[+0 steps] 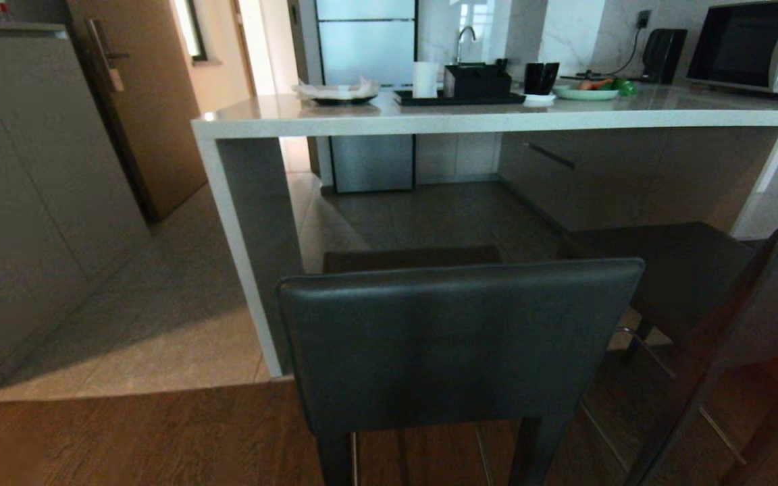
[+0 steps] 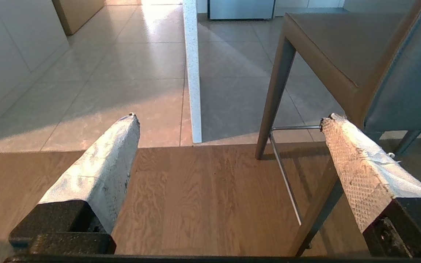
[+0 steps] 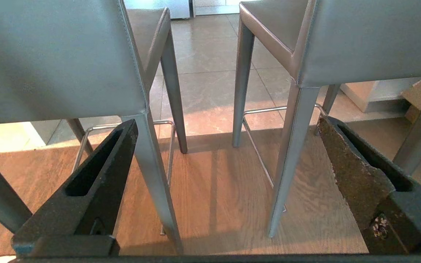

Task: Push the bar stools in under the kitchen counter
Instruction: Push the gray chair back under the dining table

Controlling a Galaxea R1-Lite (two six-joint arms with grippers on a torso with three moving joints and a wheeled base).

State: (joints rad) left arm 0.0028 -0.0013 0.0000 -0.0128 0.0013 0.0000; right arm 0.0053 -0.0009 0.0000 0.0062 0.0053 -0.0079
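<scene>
Closest to the head camera stands the nearer bar stool (image 1: 460, 344), its dark backrest filling the view from six o'clock up to centre. A second bar stool (image 1: 733, 297) sits at four o'clock, turned a little askew, its seat reaching toward the counter. Both stand outside the kitchen counter (image 1: 497, 115), whose pale slab runs across from ten to two o'clock with a white side panel (image 1: 240, 250) dropping toward eight. A microwave (image 1: 754, 44) sits on the worktop at two o'clock. Neither arm shows here.

From the left wrist, the left gripper (image 2: 228, 120) hangs released, fingers spread wide with nothing between them, over the wooden floor (image 2: 203, 197). The nearer stool's seat and leg lie at two o'clock; the counter's side panel edge runs up toward twelve.

From the right wrist, the right gripper (image 3: 228, 124) is likewise spread and empty. It looks between the two stools, one backrest at ten o'clock, the other at two, their footrest bars low behind.

By my reading no pushing has begun; this is the approach. The next move calls for bringing a gripper against the nearer backrest and pressing squarely, so the stool slides straight under the slab without twisting into the side panel.
</scene>
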